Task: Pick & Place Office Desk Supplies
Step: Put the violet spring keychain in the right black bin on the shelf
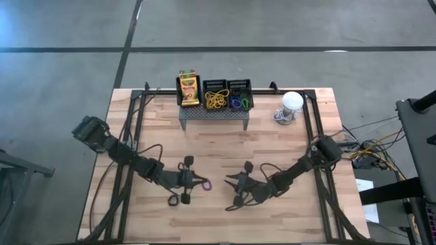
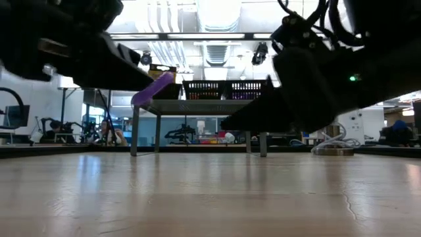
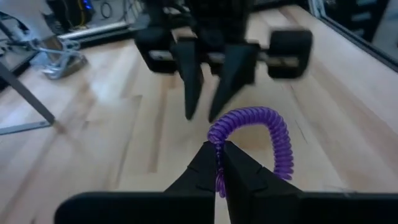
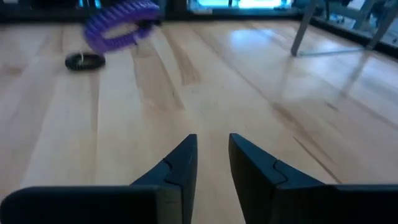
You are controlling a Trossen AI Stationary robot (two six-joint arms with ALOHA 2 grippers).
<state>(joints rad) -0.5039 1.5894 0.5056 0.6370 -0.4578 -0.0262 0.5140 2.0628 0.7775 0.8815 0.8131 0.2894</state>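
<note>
The left pincer [image 1: 202,184] sat at about seven o'clock on the counter [image 1: 286,143], its fingers [image 3: 205,163] pinched tight on a purple coiled loop [image 3: 252,134]. The low view showed the loop [image 2: 152,88] lifted clear of the wood. The right pincer [image 1: 231,180] faced it from about five o'clock, close by, its fingers [image 4: 180,163] a narrow gap apart and holding nothing. A black loop [image 4: 85,60] lay on the counter just beside the left pincer. At twelve o'clock, on a grey stand [image 1: 213,113], stood a crayon box [image 1: 188,88] and two black mesh bins, one with yellow loops [image 1: 216,100], the other with green and blue loops [image 1: 239,102]. A white lamp-like thing sat at two o'clock.
</note>
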